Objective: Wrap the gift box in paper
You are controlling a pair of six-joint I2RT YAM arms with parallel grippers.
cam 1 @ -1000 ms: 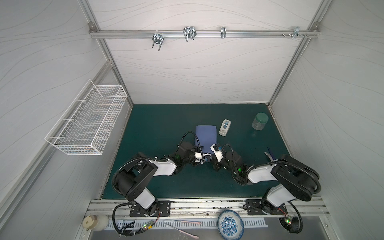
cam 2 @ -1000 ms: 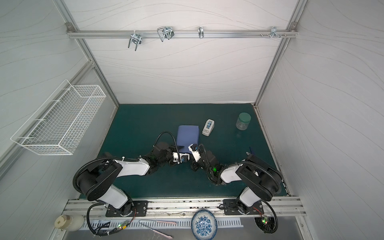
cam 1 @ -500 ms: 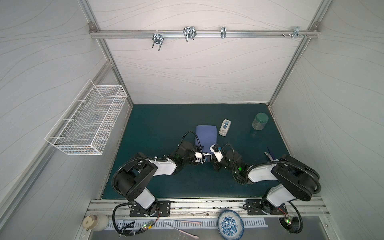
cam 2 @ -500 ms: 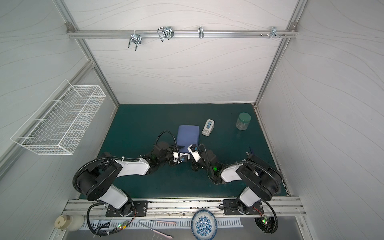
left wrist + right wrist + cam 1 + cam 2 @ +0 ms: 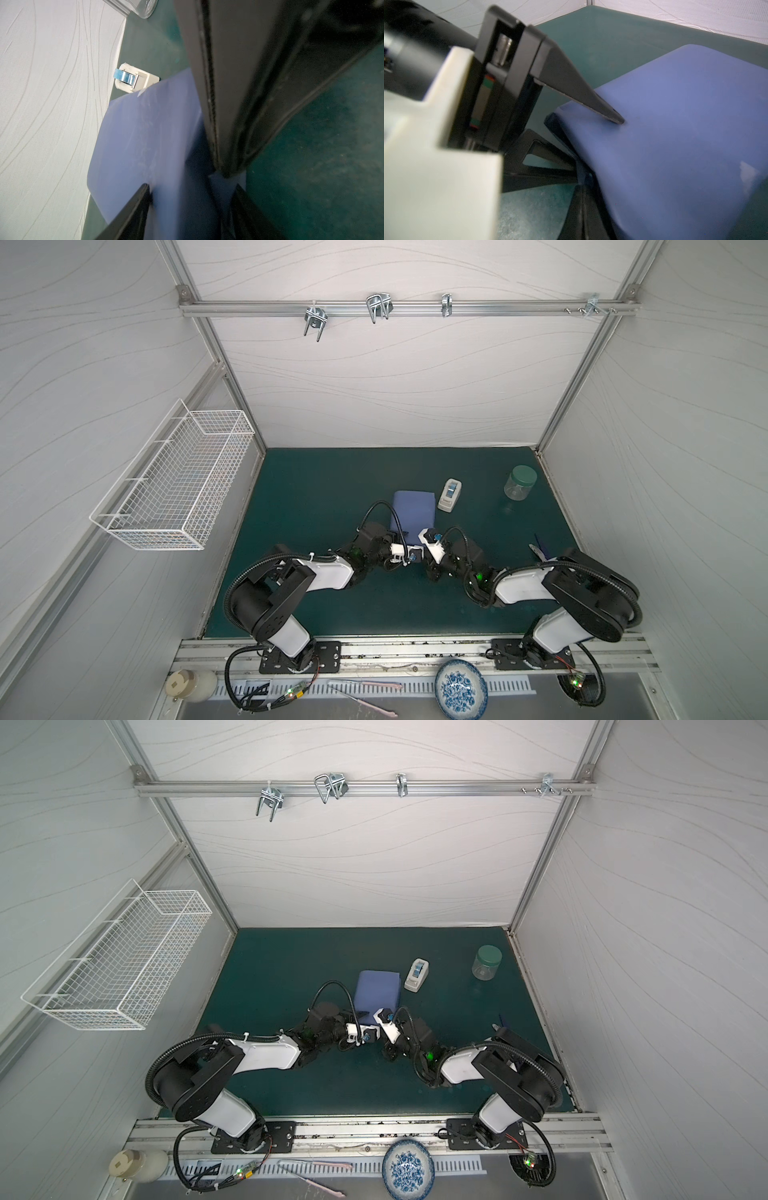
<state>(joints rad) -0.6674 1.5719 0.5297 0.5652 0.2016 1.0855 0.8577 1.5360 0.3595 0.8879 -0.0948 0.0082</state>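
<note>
- White panelled walls close in a dark green counter (image 5: pixel 316 497). A wire basket (image 5: pixel 174 477) hangs on the left wall, and a jar (image 5: pixel 520 483) with a green lid stands well apart near the far right corner.
- Mid-counter, the gift box (image 5: pixel 556 128) lies almost wholly under the paper (image 5: pixel 413 510), just ahead of both arms. Only a dark strip shows at the near edge, which I take to be the box.
- A white tape dispenser (image 5: pixel 450 495) sits just beside the parcel's far right corner.
- The left tool (image 5: pixel 599 147) has its jaws standing apart. The upper fingertip presses on the paper over the lid and the lower finger lies low by the near edge. Nothing seems pinched between them.
- The right tool (image 5: pixel 583 187) is closed tight, its tip against the paper where it drapes down the near side. Whether any paper is nipped inside is hidden.
- Handling, as I judge it: the sheet is thin, light and springy, so a fold will likely lift unless held or taped. It should crease readily and could tear if tugged hard.
- The box looks stiff and light, and could well slide when pushed from the side, so press down on the lid to steady it.
- The best hold on the paper is a shallow pinch on the loose near flap, close to a corner.
</note>
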